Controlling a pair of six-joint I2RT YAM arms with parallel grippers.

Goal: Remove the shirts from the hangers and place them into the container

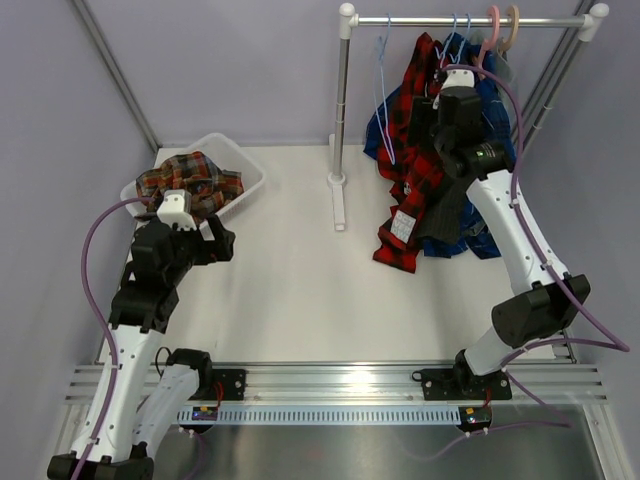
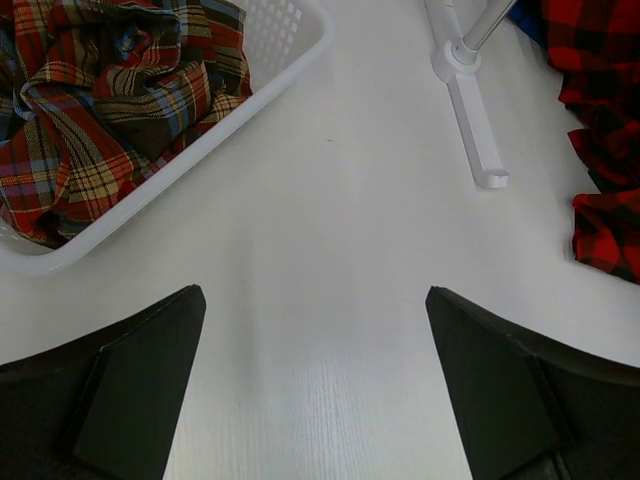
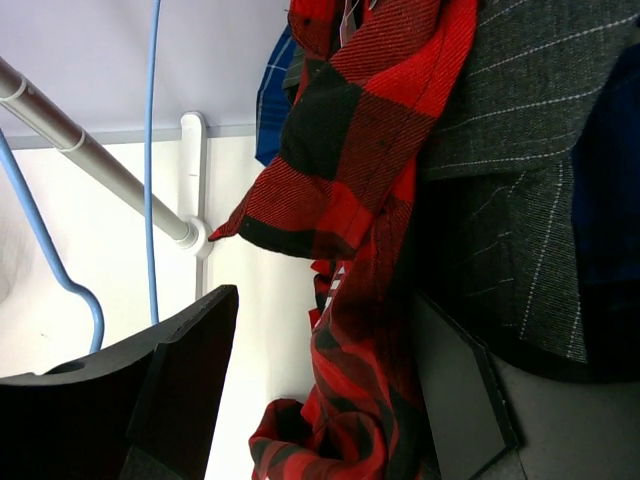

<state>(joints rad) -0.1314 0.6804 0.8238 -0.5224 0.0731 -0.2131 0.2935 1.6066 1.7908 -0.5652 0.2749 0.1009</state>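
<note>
Right tool (image 3: 328, 300) stands part-open astride the red-and-black shirt (image 3: 360, 150), not yet clamped; left tool (image 2: 315, 295) wide, empty, over the counter (image 2: 330, 200). We find one brown plaid shirt (image 1: 190, 180) in the container (image 1: 240, 155) — the red-and-black shirt, grey shirt (image 3: 510, 200) and blue shirt (image 1: 497, 95) hang on the rail (image 1: 420, 20), so we judge most work outstanding.

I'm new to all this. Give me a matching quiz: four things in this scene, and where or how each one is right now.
Things:
1. brown-orange-green plaid shirt
2. red-and-black check shirt
3. leftmost light-blue hanger
4. left gripper

States:
a. hangs bare on the rail
b. open above the table
c. crumpled in the white basket
d. hangs among other shirts

Pairs: 1-c, 2-d, 3-a, 4-b
</note>
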